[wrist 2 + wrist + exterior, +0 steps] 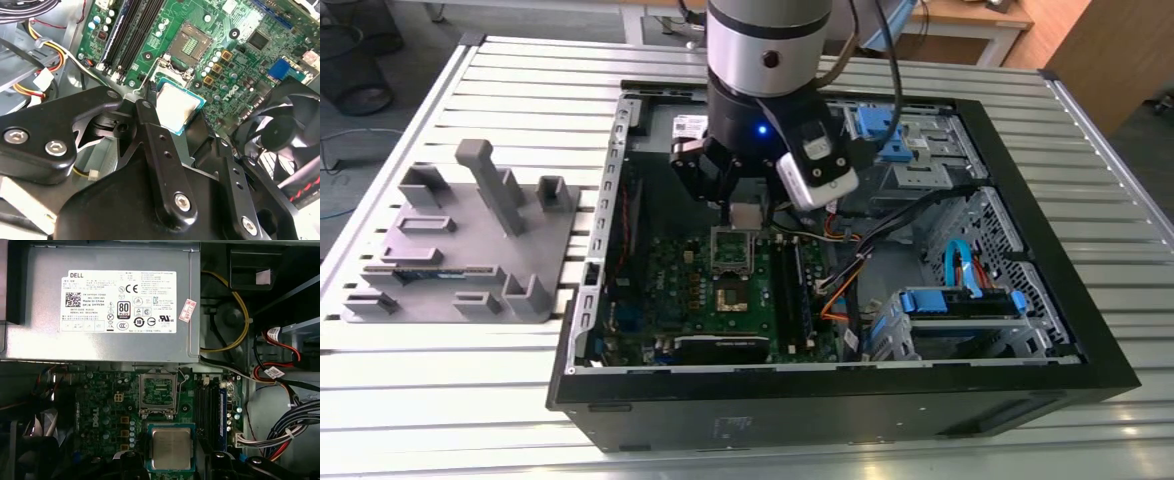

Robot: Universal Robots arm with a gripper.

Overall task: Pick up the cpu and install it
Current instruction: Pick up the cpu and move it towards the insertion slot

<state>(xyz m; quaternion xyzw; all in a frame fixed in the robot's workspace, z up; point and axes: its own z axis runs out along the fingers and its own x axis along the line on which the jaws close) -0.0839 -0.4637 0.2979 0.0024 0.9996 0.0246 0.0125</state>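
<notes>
Cpu (171, 448) is clamped flat, silver lid up, between the fingers of my hand (177, 110), held over the green motherboard (107, 412) just beside the empty socket (158, 392), which I judge lies on the side away from the grey power supply (115, 347).

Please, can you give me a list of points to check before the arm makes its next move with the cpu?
1. cpu gripped between the fingers: ok.
2. Socket empty: ok.
3. Socket's metal frame open: cannot tell.
4. cpu lined up over the socket: cannot tell; both wrist views see it at a slant.
5. cpu seated: not ok; it hangs above the green board.
6. Cables away from the socket: ok.
</notes>
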